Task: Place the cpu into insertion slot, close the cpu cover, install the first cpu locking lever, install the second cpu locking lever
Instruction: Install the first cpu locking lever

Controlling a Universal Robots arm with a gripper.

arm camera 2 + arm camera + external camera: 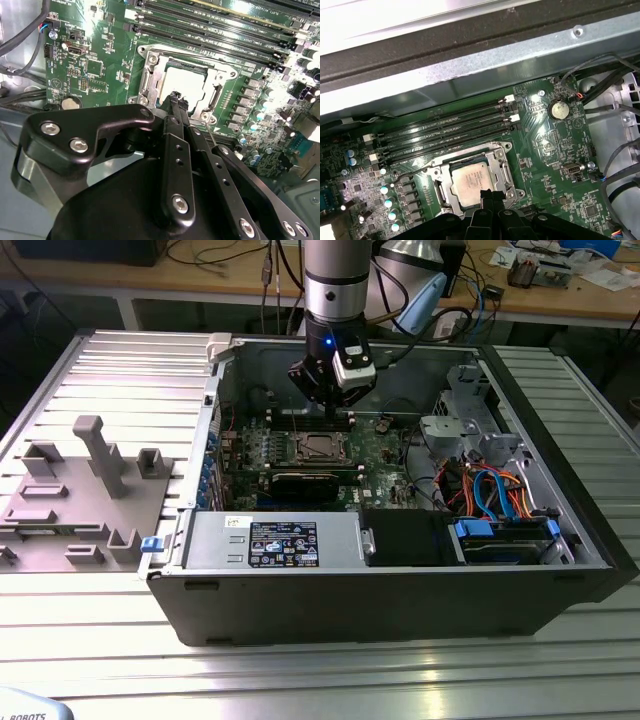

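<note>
Gripper — fingers together, empty — poised just over the cpu, seated under the cpu cover.

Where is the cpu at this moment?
The cpu sits in the socket on the green motherboard, framed by the closed cpu cover, beside the memory slots in both wrist views. The hand hovers at its edge.

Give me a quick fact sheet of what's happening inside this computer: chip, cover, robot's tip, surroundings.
chip: cpu lies flat in the socket, silvery face up
cover: cpu cover closed, framing the chip
end effector: fingers together, tip at the socket's edge, holding nothing
setting: green motherboard inside an open computer case
nearby: memory slots beside the socket
</note>
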